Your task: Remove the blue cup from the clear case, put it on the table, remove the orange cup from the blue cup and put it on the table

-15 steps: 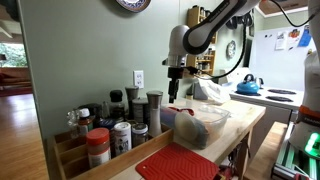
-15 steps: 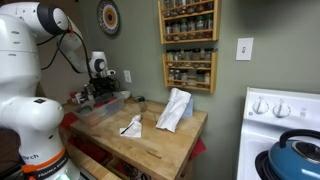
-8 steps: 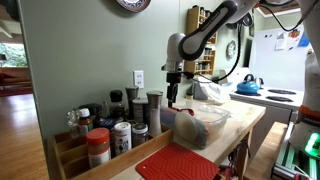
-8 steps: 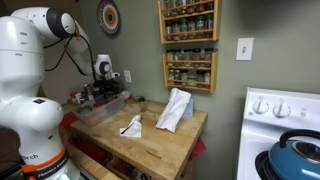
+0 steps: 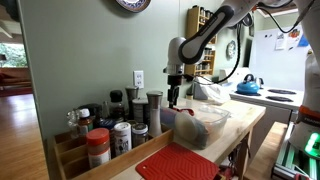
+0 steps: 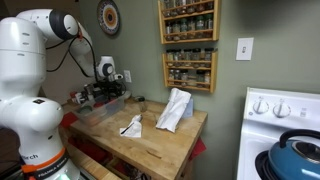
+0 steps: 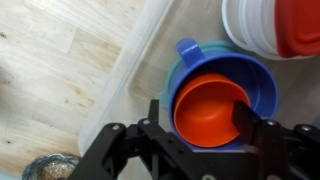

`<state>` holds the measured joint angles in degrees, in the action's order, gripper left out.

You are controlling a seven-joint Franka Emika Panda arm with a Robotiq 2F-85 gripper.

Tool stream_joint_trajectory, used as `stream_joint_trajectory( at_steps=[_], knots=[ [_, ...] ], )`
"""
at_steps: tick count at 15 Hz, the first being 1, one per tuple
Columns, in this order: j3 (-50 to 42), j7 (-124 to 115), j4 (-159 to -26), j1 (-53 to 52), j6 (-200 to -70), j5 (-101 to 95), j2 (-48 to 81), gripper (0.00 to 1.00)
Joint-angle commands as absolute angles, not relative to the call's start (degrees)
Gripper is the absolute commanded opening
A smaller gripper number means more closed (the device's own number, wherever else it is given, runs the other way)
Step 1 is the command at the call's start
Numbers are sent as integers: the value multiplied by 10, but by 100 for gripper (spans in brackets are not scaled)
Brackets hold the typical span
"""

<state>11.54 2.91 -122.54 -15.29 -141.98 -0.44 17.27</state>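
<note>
In the wrist view the orange cup (image 7: 205, 110) sits nested inside the blue cup (image 7: 250, 75), which stands in the clear case (image 7: 135, 70) on the wooden table (image 7: 50, 70). A pale green rim shows under the blue cup. My gripper (image 7: 200, 118) is open just above the cups. Its left finger is outside the blue cup's wall and its right finger is over the inside of the orange cup. In both exterior views the gripper (image 5: 176, 97) (image 6: 103, 90) points down into the clear case (image 5: 205, 122) (image 6: 108, 104); the cups are hidden there.
A white container with a red lid (image 7: 270, 25) lies in the case beside the cups. Spice jars (image 5: 110, 130) and a red ridged mat (image 5: 178, 165) stand near the case. Crumpled white bags (image 6: 175, 108) lie on the table. A blue kettle (image 6: 295, 155) is on the stove.
The gripper has come down a little further into the clear case. Nothing else has moved.
</note>
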Motion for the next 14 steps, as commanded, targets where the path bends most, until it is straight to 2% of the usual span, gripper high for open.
stream_joint_trajectory(
  at_steps=[1,4,6,7,12,14],
  knots=[
    [113,4,-1221,-154,-1447,-18,194,71],
    [110,-4,-1222,-155,-1459,-22,202,65],
    [109,-5,-1222,-154,-1463,-20,208,52],
    [109,-5,-1221,-154,-1461,-20,209,39],
    [112,2,-1224,-148,-1453,-10,205,0],
    [114,7,-1227,-145,-1452,-6,201,0]
  ],
)
